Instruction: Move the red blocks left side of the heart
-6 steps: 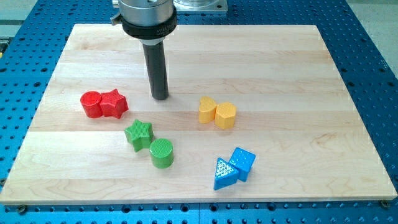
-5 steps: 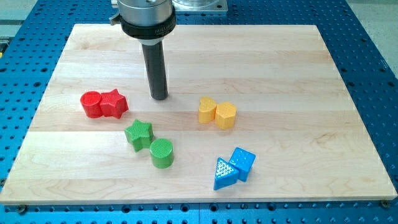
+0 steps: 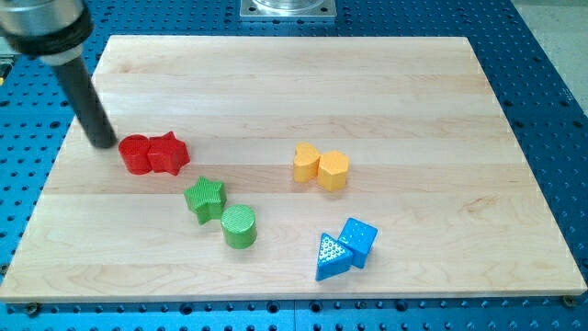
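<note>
A red cylinder (image 3: 136,154) and a red star (image 3: 169,153) lie touching each other at the view's left on the wooden board (image 3: 386,92). A yellow heart (image 3: 306,163) sits near the middle, touching a yellow hexagon (image 3: 333,170) on its right. My tip (image 3: 103,143) stands just to the upper left of the red cylinder, close to it; I cannot tell if it touches.
A green star (image 3: 205,198) and a green cylinder (image 3: 239,226) lie below the red pair. A blue triangle (image 3: 331,257) and a blue cube (image 3: 357,241) lie at the lower right. The board's left edge is close to my tip.
My tip has moved left, from right of and above the red star to the upper left of the red cylinder. No block has moved.
</note>
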You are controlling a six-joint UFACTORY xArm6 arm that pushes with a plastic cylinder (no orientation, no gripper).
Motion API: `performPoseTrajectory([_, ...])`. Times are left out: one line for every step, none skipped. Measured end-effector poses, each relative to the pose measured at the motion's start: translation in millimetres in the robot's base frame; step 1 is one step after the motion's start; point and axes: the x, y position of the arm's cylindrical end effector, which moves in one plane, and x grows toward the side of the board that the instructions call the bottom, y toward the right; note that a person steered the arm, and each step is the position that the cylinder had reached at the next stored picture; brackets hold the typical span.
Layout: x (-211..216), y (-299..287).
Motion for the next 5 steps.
performPoseTrajectory([17, 25])
performPoseTrajectory([17, 82])
performPoseTrajectory([17, 113])
performPoseTrajectory([18, 137])
performPoseTrajectory([17, 138])
